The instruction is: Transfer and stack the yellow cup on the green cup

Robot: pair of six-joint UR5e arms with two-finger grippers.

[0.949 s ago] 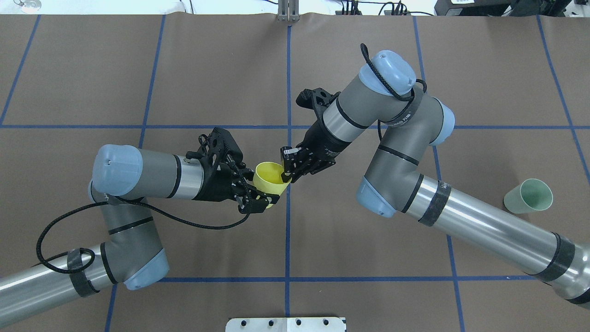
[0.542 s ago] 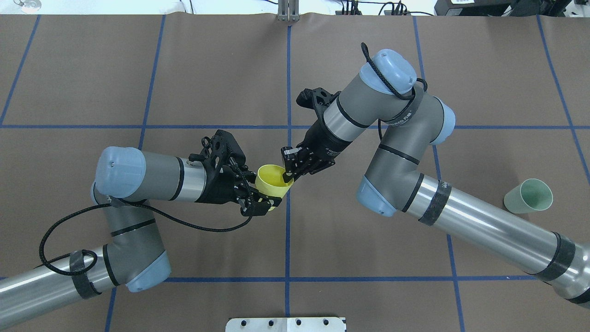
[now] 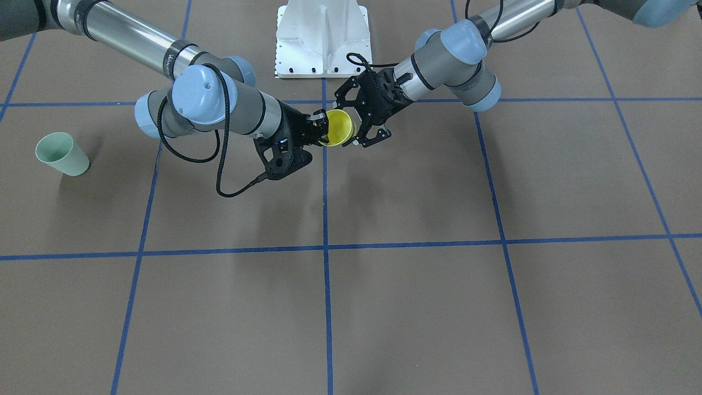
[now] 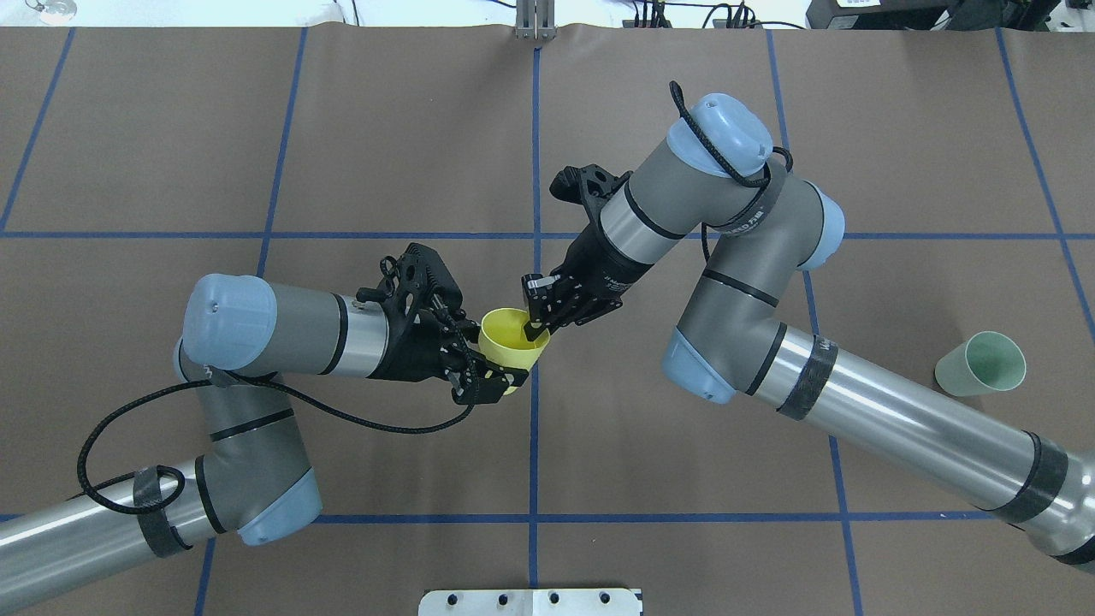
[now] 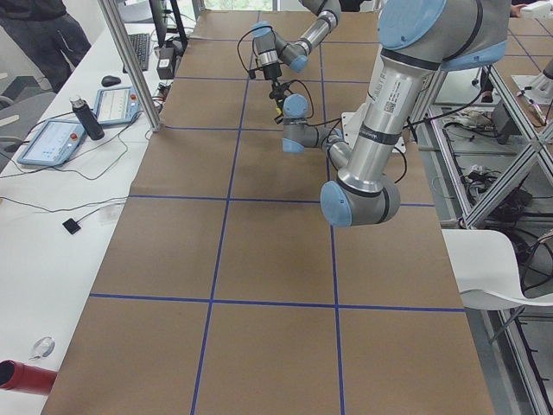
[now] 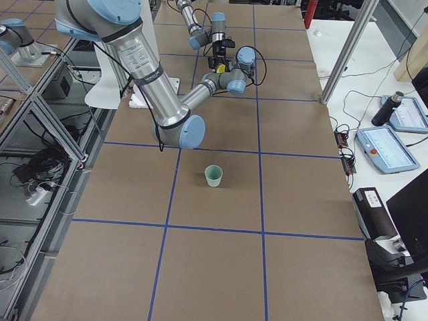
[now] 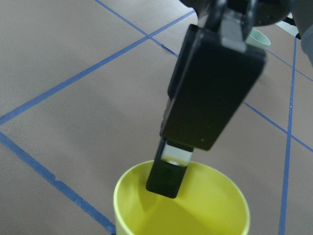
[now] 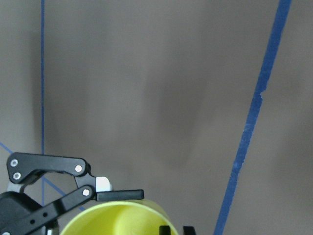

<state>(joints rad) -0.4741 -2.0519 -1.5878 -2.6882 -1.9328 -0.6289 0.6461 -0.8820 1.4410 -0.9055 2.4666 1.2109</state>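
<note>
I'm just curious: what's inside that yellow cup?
One black finger of the right gripper dips inside the yellow cup; nothing else shows. That finger covers part of the inner wall.

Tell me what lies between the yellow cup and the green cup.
In the overhead view, only the right arm crosses the stretch from the yellow cup to the green cup; nothing else stands on the table, just blue tape lines.

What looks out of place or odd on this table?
Nothing is spilled or damaged. The yellow cup is gripped by the left hand while a right hand finger dips inside its rim; the green cup stands upright.
</note>
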